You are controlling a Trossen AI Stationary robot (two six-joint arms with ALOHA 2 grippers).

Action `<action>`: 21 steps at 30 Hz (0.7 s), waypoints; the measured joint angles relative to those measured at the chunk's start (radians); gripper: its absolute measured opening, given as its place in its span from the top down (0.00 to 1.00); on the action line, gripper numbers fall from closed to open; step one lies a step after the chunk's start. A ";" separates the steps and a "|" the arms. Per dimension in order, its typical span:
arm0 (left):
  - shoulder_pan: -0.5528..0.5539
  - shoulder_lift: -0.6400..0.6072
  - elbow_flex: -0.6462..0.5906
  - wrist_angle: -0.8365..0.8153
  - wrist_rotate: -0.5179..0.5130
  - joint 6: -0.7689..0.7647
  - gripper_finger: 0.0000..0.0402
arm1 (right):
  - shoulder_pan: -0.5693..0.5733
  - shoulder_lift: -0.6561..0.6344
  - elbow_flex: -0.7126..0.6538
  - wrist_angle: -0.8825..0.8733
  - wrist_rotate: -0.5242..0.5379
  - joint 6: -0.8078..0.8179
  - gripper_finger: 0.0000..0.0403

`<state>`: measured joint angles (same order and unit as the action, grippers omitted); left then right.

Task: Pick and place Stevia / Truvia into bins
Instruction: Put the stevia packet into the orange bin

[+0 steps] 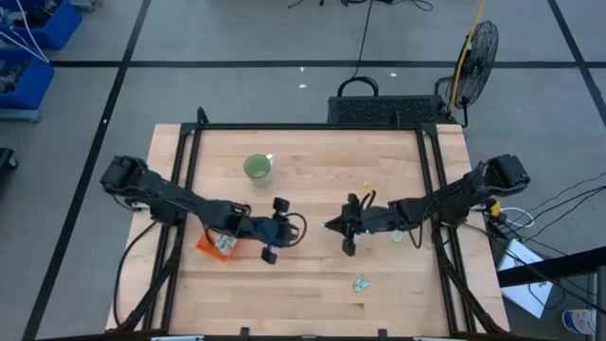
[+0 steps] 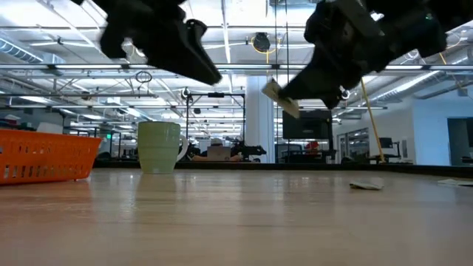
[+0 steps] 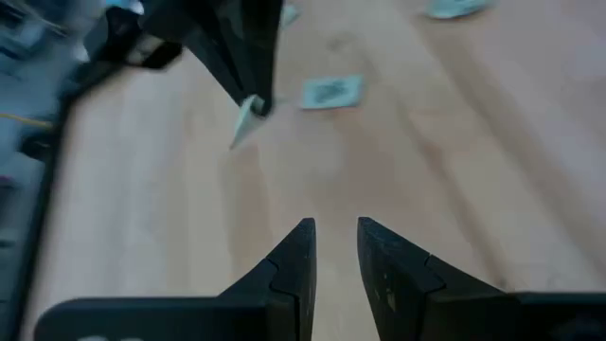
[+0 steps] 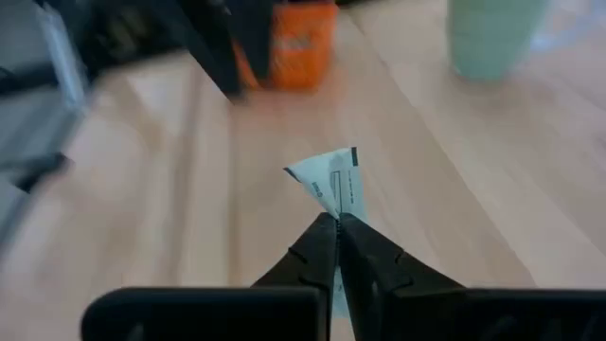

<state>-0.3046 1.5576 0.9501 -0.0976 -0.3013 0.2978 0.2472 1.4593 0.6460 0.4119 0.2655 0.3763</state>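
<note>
Orange bin [image 1: 216,244]; pale green cup [image 1: 258,169]; white-green packet [image 4: 331,180]; dark pincer [image 4: 337,227].

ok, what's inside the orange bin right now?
The small orange plastic bin holds at least one white-and-green paper packet, seen from above. The left arm covers part of the bin, so a count isn't possible; the low view shows only its wall.

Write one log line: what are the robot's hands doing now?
right tool: holds packet above table | left tool: open, empty | orange bin: under left arm

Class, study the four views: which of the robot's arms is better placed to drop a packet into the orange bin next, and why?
Left. The right gripper is shut on a packet held above the table; the left gripper, nearer the orange bin, is empty.
</note>
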 joint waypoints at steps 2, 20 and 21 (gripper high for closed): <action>0.005 0.040 0.000 0.065 -0.046 0.046 0.78 | -0.026 0.000 0.000 0.056 -0.052 0.015 0.98; 0.074 0.086 0.001 0.255 -0.007 0.185 0.78 | -0.117 -0.001 0.000 0.100 -0.219 0.139 0.98; 0.078 0.086 0.001 0.265 -0.006 0.200 0.78 | -0.117 -0.002 0.000 0.100 -0.219 0.139 0.98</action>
<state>-0.2268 1.6432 0.9508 0.1671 -0.3071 0.4981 0.1303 1.4574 0.6464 0.5121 0.0467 0.5152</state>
